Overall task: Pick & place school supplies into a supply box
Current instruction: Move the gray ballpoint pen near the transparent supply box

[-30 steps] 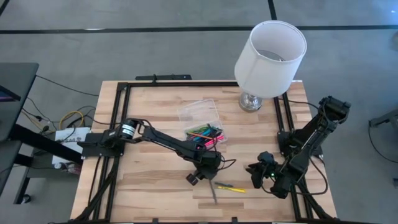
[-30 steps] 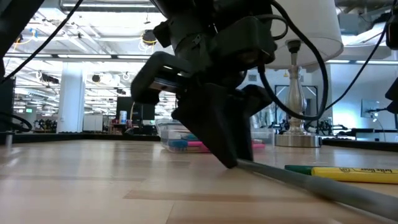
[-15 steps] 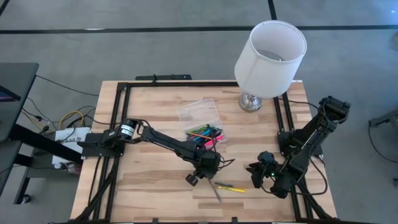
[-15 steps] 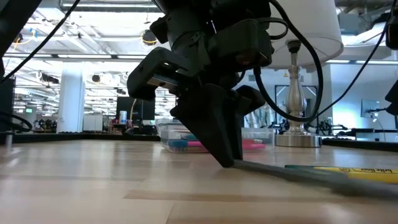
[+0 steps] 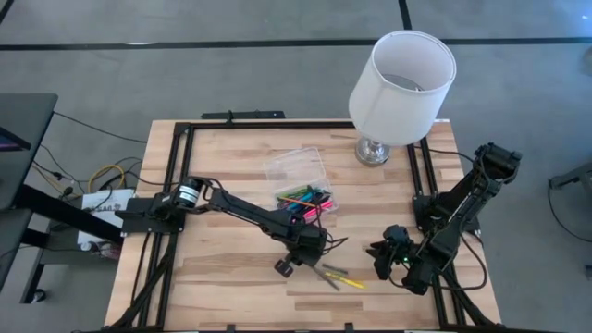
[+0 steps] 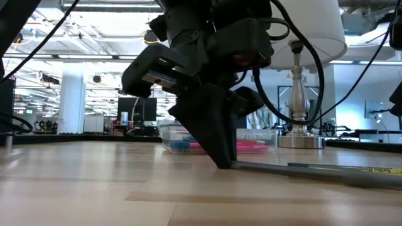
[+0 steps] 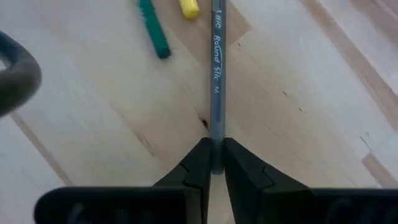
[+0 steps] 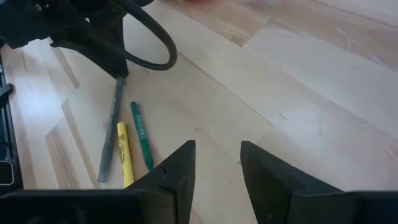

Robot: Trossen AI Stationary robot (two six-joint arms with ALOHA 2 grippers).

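Observation:
My left gripper [image 5: 310, 263] is at the table's near middle, shut on a grey pen [image 7: 216, 74]. The pen runs from the fingers toward the near right, beside a green pen [image 8: 141, 143] and a yellow marker [image 8: 123, 155] lying flat on the wood. The clear supply box [image 5: 294, 165] sits toward the far edge. A pile of coloured pens [image 5: 307, 198] lies inside it. My right gripper [image 8: 217, 168] waits open at the near right, touching nothing. My left gripper pinches the grey pen's end [image 7: 216, 149] between its two fingertips [image 6: 223, 160]. The fingers slant down from above and from the far left. The pen sticks out ahead of them and lies low and nearly flat along the table [image 6: 301, 172].
A lamp with a white shade [image 5: 400, 83] stands at the far right on a metal base [image 5: 373, 151]. Black frame rails [image 5: 176, 185] run along the table's left, right and far edges. Bare wood [image 5: 222, 259] shows left of my left gripper.
My left gripper has turned and is now shut on the grey pen. The pen's free end has swung from pointing at the near edge toward the right, and it now lies close beside the yellow marker and the green pen.

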